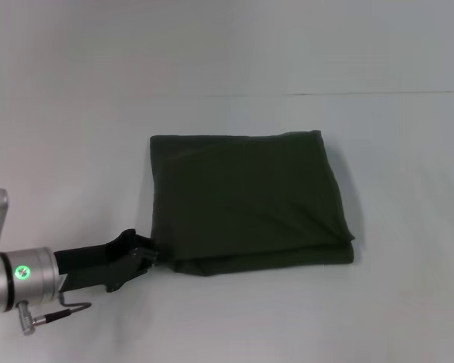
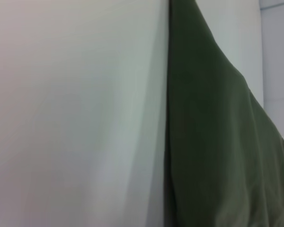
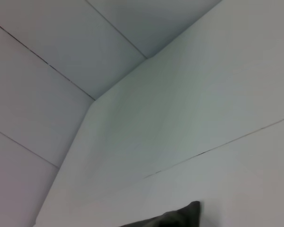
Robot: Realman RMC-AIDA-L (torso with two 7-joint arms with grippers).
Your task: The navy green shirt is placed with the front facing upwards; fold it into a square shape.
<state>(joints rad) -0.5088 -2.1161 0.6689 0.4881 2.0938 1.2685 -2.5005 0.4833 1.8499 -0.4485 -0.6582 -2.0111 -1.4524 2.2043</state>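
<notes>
Olive-green cloth fills the middle of the table [image 1: 408, 302]: the shirt [image 1: 250, 200] already lies folded into a near-square bundle, plain side up, no print or collar showing. The left gripper [image 1: 145, 255] sits low at the bundle's near left corner, its dark tip touching or all but touching the cloth just ahead of it; its fingers are almost closed. In the left wrist view the shirt [image 2: 217, 142] runs as a straight folded edge right beside the camera, with bare table on the other side. The right gripper is not in sight in the head view; its wrist camera shows only table and a small dark corner of the shirt [image 3: 180, 218], so that arm seems parked well clear. The step in hand looks like the finish — either a last tidy of the near edge, where layers peek out unevenly beyond the gripper, or a clean release. To do it well, the gripper should back off straight and low without dragging the corner — any snag would pull the layers apart. By count: one shirt, one gripper in view, one table.
</notes>
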